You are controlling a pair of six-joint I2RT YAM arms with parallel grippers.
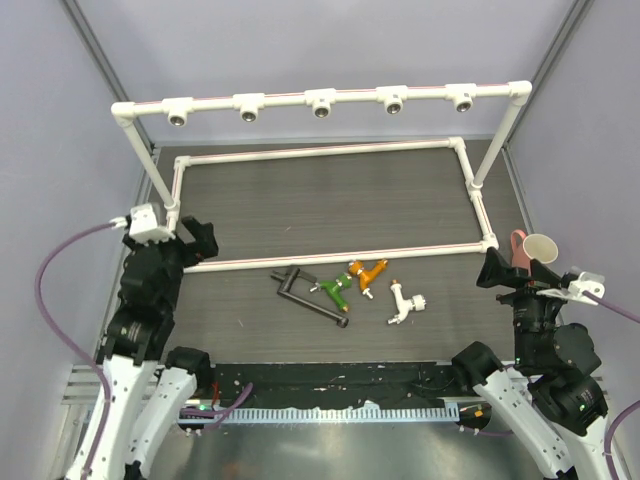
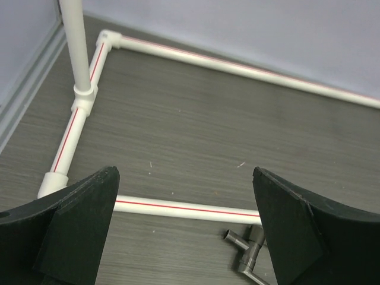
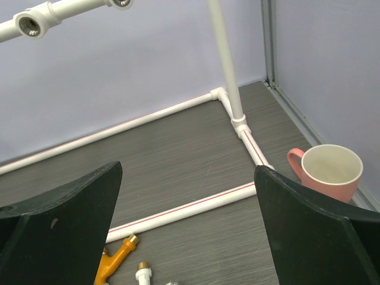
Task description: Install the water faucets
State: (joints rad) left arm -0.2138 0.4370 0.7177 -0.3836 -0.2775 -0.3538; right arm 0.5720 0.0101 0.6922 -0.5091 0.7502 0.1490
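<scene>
Four faucets lie on the dark table in front of the white pipe frame (image 1: 330, 262): a black one (image 1: 305, 294) with a long tube, a green one (image 1: 336, 289), an orange one (image 1: 368, 273) and a white one (image 1: 404, 303). The black faucet's end shows in the left wrist view (image 2: 249, 249). The orange faucet (image 3: 116, 266) and the white faucet's brass tip (image 3: 142, 272) show in the right wrist view. My left gripper (image 1: 200, 238) is open and empty at the frame's front left corner. My right gripper (image 1: 497, 270) is open and empty at the front right.
The frame's top bar (image 1: 320, 101) carries several forward-facing sockets at the back. A pink mug (image 1: 538, 250) stands by the right gripper, outside the frame's front right corner; it also shows in the right wrist view (image 3: 330, 171). Grey walls enclose the table.
</scene>
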